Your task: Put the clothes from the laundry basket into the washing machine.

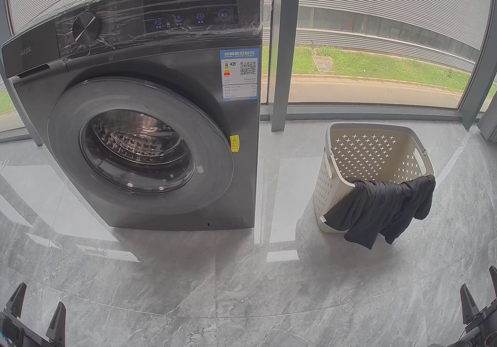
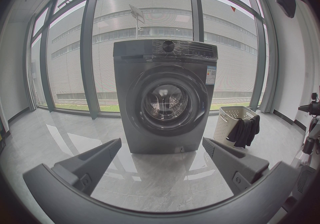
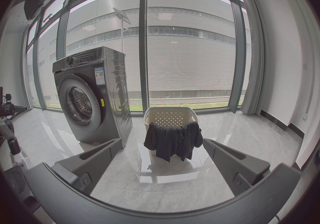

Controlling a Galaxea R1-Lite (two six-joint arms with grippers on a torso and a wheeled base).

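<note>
A dark grey front-loading washing machine (image 1: 140, 105) stands on the floor at the left, its round door shut over the drum. To its right sits a cream laundry basket (image 1: 362, 156) with a black garment (image 1: 383, 208) draped over its near rim and hanging down the outside. In the head view my left gripper (image 1: 36, 312) is at the bottom left corner and my right gripper (image 1: 479, 293) at the bottom right, both open, holding nothing and well short of the basket. The left wrist view faces the washing machine (image 2: 165, 101); the right wrist view faces the basket (image 3: 170, 117) and garment (image 3: 173, 141).
Glossy grey marble floor (image 1: 248, 281) stretches between me and both objects. Floor-to-ceiling windows with a dark pillar (image 1: 283, 37) run behind the machine and basket.
</note>
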